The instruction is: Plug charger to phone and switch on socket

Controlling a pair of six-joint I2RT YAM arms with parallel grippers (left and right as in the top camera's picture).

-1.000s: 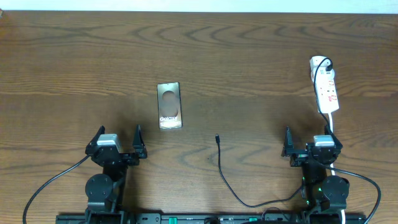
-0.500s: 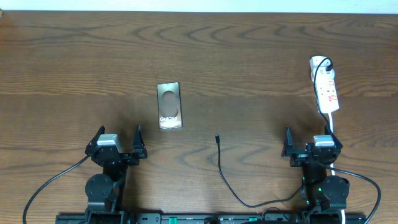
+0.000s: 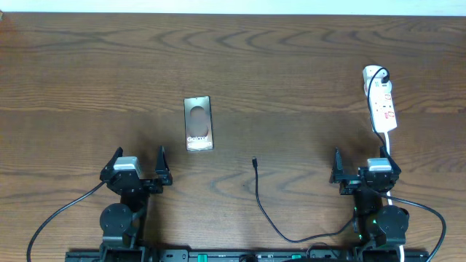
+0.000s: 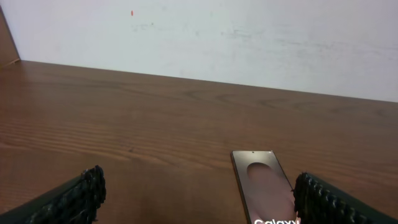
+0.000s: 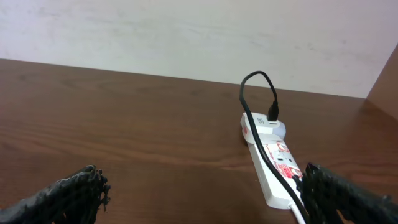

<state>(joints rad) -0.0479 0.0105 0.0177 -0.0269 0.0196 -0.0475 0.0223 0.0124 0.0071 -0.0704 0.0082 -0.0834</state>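
Note:
The bronze-grey phone (image 3: 198, 124) with white "Galaxy" lettering lies flat on the table left of centre; it also shows in the left wrist view (image 4: 264, 186). The thin black charger cable (image 3: 266, 211) lies on the table, its plug tip (image 3: 254, 161) pointing away, right of the phone. The white socket strip (image 3: 381, 102) lies at the far right with a black plug in its far end; it also shows in the right wrist view (image 5: 273, 162). My left gripper (image 3: 138, 161) is open and empty, near the phone's near-left. My right gripper (image 3: 362, 161) is open and empty, just short of the strip.
The strip's white cord (image 3: 386, 145) runs back past my right arm. A pale wall stands behind the table's far edge (image 4: 205, 37).

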